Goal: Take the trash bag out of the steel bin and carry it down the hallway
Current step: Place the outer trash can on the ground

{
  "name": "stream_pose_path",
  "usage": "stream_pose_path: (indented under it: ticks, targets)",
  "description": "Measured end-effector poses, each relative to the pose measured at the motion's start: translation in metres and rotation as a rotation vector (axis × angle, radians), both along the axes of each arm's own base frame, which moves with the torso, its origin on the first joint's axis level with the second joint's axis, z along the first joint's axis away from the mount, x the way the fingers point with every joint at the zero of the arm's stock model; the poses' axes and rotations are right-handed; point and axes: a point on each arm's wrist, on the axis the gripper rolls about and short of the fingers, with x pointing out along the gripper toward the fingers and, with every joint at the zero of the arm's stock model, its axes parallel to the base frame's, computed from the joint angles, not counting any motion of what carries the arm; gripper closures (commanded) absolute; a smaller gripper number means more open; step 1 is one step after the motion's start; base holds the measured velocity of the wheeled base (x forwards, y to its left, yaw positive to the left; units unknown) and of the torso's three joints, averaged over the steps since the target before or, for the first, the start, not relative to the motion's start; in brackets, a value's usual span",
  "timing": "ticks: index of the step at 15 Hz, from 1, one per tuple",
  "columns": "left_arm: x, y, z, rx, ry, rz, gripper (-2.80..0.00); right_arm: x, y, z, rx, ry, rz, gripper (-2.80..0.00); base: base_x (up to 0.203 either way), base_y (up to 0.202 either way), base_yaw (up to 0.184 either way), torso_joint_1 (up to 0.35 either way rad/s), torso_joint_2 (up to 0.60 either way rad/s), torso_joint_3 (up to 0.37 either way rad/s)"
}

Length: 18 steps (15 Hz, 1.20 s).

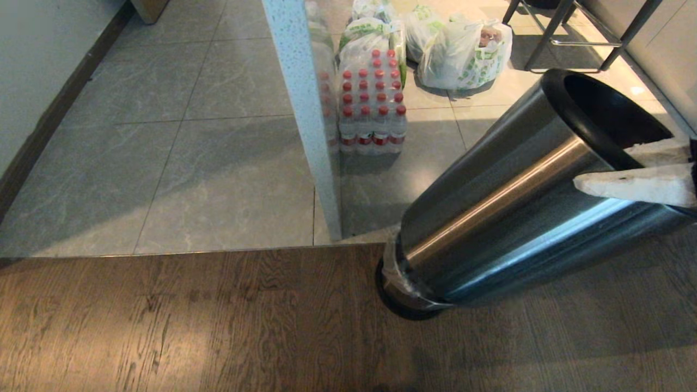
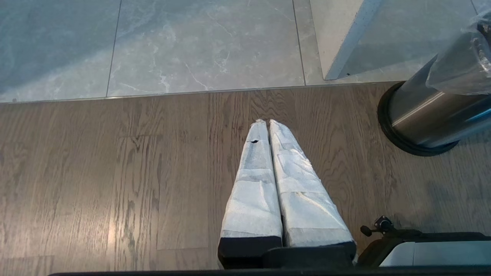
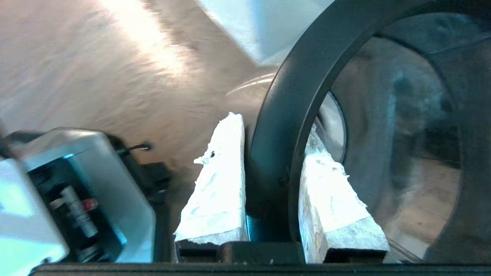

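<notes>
Steel bin [image 1: 523,201] tipped, right gripper [image 3: 274,153] clamped on its black rim [image 3: 276,115].
At frame right it leans; interior looks empty, though blurred. Left gripper [image 2: 267,124] pressed closed over wood floor [image 2: 115,172].

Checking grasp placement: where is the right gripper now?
At the head view's right edge, the right gripper is clamped on the tilted steel bin's black rim.

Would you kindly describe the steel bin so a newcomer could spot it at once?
Where the wooden floor meets the grey tiles, just right of the white speckled post, stands the steel bin, tilted, its rim clamped by the right gripper. Unlike the nearby white bags and bottle pack, it is a brushed-metal cylinder with black rim and base.
</notes>
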Motion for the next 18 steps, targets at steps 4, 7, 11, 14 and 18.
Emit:
stream_pose_path:
  ticks: [4,7,11,14,18]
  targets:
    - [0.000,0.000,0.000,0.000,0.000,0.000,0.00,0.012,-0.023,0.001,-0.006,0.029,-0.161,0.00,0.000,0.000,0.000,0.000,0.00,0.000]
    - [0.000,0.000,0.000,0.000,0.000,0.000,0.00,0.035,-0.046,-0.004,-0.009,0.067,-0.304,0.00,0.000,0.000,0.000,0.000,0.00,0.000]
    - [0.000,0.000,0.000,0.000,0.000,0.000,0.00,0.073,-0.086,-0.024,0.006,0.155,-0.471,0.00,0.000,0.000,0.000,0.000,0.00,0.000]
    - [0.000,0.000,0.000,0.000,0.000,0.000,0.00,0.105,-0.123,-0.047,0.043,0.220,-0.544,0.00,0.000,0.000,0.000,0.000,0.00,0.000]
    - [0.000,0.000,0.000,0.000,-0.001,0.000,0.00,0.140,-0.157,-0.050,0.044,0.216,-0.617,0.00,0.000,0.000,0.000,0.000,0.00,0.000]
